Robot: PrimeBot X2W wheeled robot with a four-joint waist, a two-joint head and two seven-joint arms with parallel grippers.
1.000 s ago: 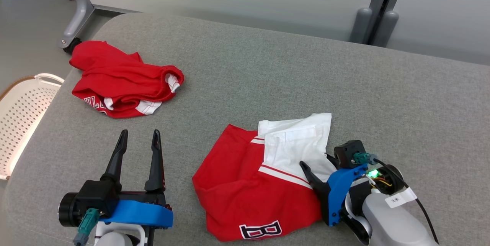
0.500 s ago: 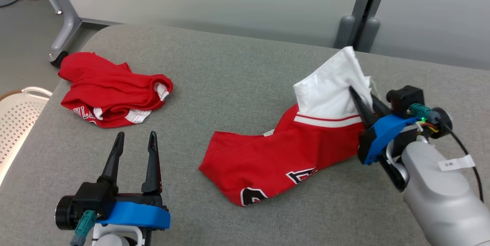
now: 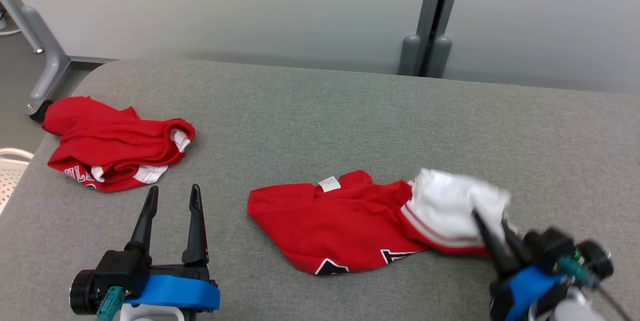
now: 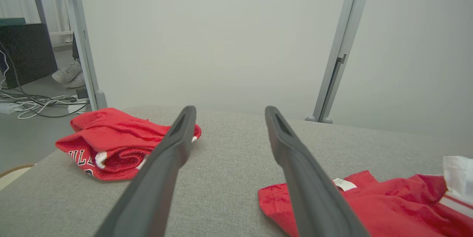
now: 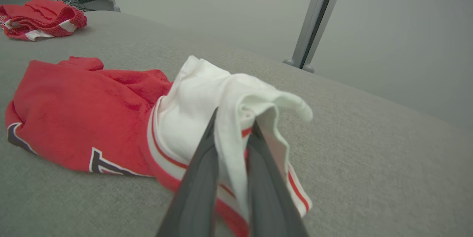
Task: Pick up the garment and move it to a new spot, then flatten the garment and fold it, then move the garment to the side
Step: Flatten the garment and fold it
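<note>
head: high, looking down | wrists: low, forward along fingers | shared: red garment

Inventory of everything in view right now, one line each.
held garment: 1, red with white end, centre-right of cushion
crumpled garment: 1, red and white, cushion's far left
cushion: 1, grey, under both garments
basket: 1, white perforated, beside cushion's left edge
post: 1, grey, behind cushion
table leg: 1, grey, back left
left gripper: 1, dark fingers, open, empty, near left
right gripper: 1, dark fingers, shut on held garment's white end
</note>
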